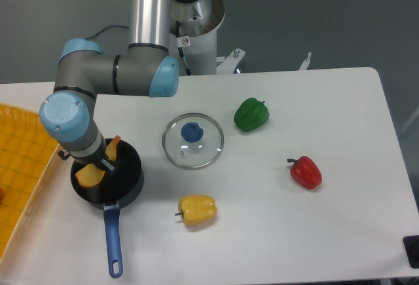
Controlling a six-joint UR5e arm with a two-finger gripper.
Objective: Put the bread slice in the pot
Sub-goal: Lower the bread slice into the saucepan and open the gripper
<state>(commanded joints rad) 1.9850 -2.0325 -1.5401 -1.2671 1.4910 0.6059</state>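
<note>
The black pot with its long blue handle stands at the front left of the table. My gripper hangs over the pot's left half, largely hidden beneath the wrist. It is shut on the bread slice, a thin yellow piece with an orange-brown crust. The slice is held tilted, its lower end over the pot's left rim and its upper tip poking out beside the wrist. I cannot tell whether the slice touches the pot.
A round glass lid with a blue knob lies right of the pot. A yellow pepper sits in front of it, a green pepper behind right, a red pepper far right. An orange basket borders the left edge.
</note>
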